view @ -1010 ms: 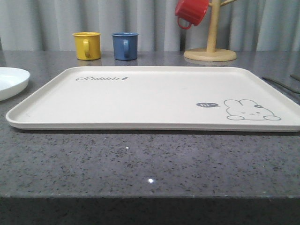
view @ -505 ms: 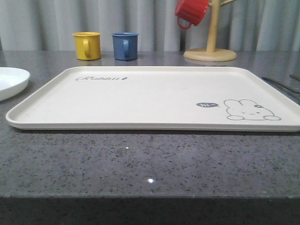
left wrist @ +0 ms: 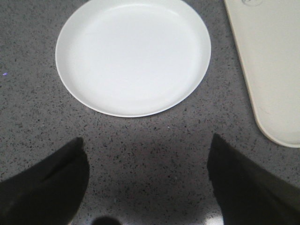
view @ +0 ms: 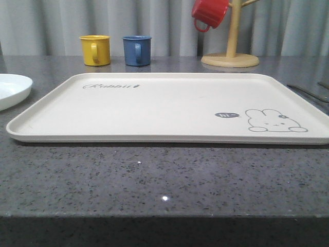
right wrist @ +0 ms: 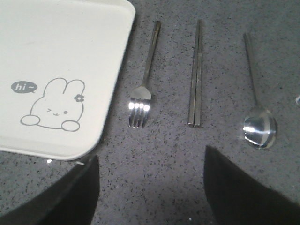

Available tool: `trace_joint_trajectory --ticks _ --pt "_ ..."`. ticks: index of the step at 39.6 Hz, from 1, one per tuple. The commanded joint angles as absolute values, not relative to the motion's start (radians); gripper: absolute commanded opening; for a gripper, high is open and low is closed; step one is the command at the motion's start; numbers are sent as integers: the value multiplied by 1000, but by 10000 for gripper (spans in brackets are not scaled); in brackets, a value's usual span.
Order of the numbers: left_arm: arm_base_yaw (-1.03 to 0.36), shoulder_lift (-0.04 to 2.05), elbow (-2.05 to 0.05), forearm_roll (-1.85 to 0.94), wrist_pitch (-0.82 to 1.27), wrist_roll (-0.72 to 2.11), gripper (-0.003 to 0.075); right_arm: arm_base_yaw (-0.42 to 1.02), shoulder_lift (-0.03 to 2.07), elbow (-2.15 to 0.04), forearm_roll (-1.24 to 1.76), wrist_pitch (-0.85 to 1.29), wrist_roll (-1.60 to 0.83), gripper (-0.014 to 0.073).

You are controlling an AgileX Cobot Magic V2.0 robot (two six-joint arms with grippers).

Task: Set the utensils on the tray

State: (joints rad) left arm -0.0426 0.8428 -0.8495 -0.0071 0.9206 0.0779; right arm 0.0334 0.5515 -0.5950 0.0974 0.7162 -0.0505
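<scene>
The cream tray [view: 154,108] with the rabbit drawing lies across the middle of the grey counter, with nothing on it. In the right wrist view its corner [right wrist: 56,42] sits beside three silver utensils lying side by side on the counter: a fork [right wrist: 143,93], a pair of chopsticks [right wrist: 196,75] and a spoon [right wrist: 258,117]. My right gripper [right wrist: 152,161] hangs open above the bare counter just short of the fork and chopsticks, holding nothing. My left gripper [left wrist: 145,143] is open over the counter just short of a white plate, with the tray's edge [left wrist: 272,70] off to the right.
A round white plate [left wrist: 133,54] lies left of the tray [view: 10,87]. At the back stand a yellow mug [view: 95,49], a blue mug [view: 137,50] and a wooden mug tree [view: 231,51] with a red mug [view: 209,13] hanging on it.
</scene>
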Motion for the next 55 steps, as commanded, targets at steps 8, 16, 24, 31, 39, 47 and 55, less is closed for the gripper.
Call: trace_joint_trajectory --ticks 8,16,24,31,39,47,55 --pt "134 1163 -1043 -85 908 137 512 29 560 -625 96 655 -51 505" --pt "323 1300 -1055 -314 844 306 512 29 560 -625 96 655 -51 505" --pt "337 1383 -1055 -335 769 307 512 29 560 -625 96 655 -51 505" --pt "337 1448 -1055 -357 716 307 512 29 560 -625 96 655 -51 505" --pt "337 1472 -1057 -369 684 307 386 29 560 -625 96 655 -51 505" --pt "337 1472 -1057 -375 672 307 149 29 560 -625 96 655 -51 505" --pt "337 1472 -1057 -375 672 307 -20 29 560 -625 96 655 -51 505"
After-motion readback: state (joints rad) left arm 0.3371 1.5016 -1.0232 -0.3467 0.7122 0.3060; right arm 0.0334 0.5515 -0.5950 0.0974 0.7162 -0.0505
